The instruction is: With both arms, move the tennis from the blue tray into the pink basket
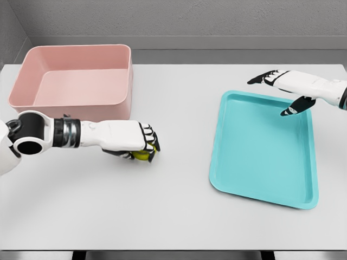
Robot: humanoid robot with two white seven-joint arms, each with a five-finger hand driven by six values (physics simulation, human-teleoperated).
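Left hand reaches out with fingers curled tight; right hand hovers, fingers spread.

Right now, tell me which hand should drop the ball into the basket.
Left. The left hand is already shut on the ball and sits just in front of the basket. The right hand is open over the tray's far corner, holding nothing.

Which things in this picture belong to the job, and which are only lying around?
Job things: ball held in the left hand; pink basket; blue tray, now without a ball; right hand, open above the tray's far edge.

Lying around: nothing, only the table.
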